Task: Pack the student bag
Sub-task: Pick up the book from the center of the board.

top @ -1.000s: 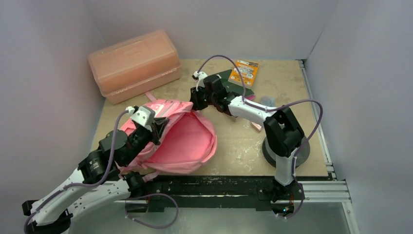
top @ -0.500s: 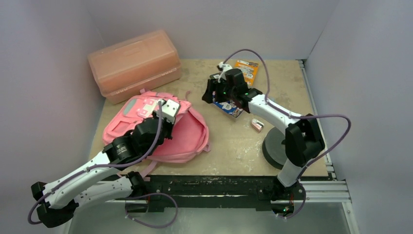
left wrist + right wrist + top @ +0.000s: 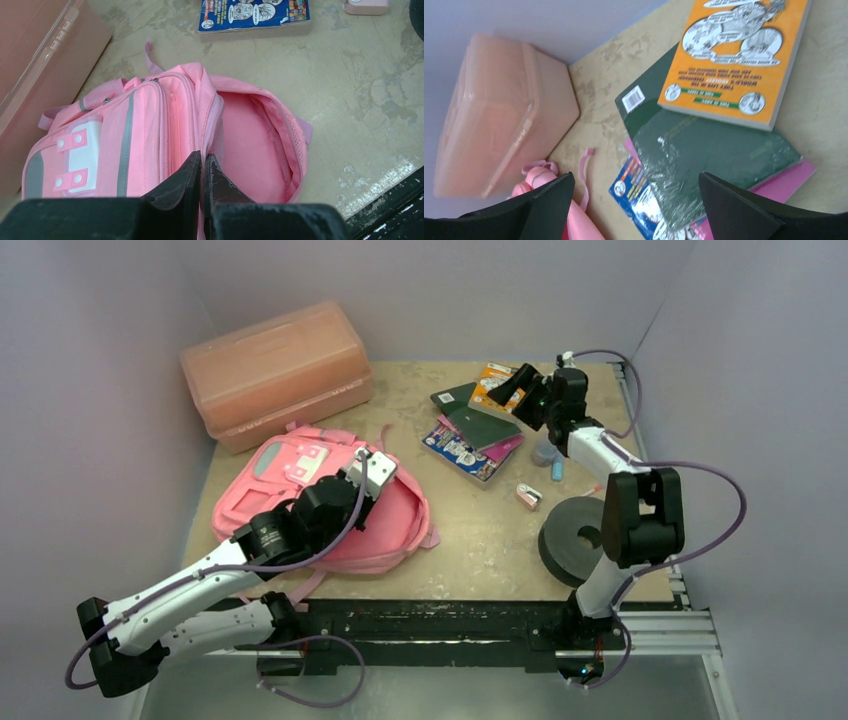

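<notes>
The student bag (image 3: 300, 490), a soft pink backpack, lies on the left half of the table with its main compartment unzipped and its pink lining showing (image 3: 255, 145). My left gripper (image 3: 375, 470) sits at the bag's mouth. In the left wrist view it (image 3: 204, 156) is shut on the zip edge of the opening. My right gripper (image 3: 510, 390) hovers at the back right over a pile of books. In the right wrist view it (image 3: 636, 200) is open wide, with nothing between its fingers (image 3: 544, 205). The bag's top handle (image 3: 539, 175) shows beside its left finger.
An orange book (image 3: 497, 387), a green book (image 3: 475, 420), a blue comic book (image 3: 458, 452) and a pink notebook (image 3: 505, 447) overlap at the back centre-right. A small pink item (image 3: 528, 496) and blue bits (image 3: 548, 455) lie nearby. A salmon plastic box (image 3: 275, 370) stands back left.
My right arm has swung from the bag's mouth to the back right over the books, and its jaws have opened. The left gripper moved right along the bag, which now lies flatter.
</notes>
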Tool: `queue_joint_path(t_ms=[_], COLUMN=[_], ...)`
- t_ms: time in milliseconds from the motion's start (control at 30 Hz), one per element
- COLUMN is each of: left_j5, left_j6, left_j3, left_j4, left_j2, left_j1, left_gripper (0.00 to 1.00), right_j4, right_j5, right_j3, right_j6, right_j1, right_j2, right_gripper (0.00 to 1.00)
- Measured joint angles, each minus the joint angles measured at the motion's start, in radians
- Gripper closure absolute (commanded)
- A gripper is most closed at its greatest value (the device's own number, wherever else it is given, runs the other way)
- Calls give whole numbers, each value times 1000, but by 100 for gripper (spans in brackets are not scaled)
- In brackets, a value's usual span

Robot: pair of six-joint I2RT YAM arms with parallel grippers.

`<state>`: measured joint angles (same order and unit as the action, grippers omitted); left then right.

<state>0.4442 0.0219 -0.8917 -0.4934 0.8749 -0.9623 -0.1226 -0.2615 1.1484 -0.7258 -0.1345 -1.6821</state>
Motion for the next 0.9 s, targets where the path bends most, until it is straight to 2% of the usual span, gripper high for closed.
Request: queue_joint_path(t_ms=[233, 400, 900], left_j5=[-53, -58, -155], left_j6=[-1, -27, -41], left_j3=[-23, -79, -3], left_j4=[-40, -70, 2], left_j2=[10, 64, 56], left_j1=[0, 2, 64], left_gripper=[100, 100, 100], right_j4=[17, 26, 9], right_j5=[-74, -142, -275], right_j3=[161, 198, 370], right_j6=[-24, -45, -149], right_j1=[147, 225, 240], right_j2=[-214, -315, -559], right_gripper=[1, 1, 11])
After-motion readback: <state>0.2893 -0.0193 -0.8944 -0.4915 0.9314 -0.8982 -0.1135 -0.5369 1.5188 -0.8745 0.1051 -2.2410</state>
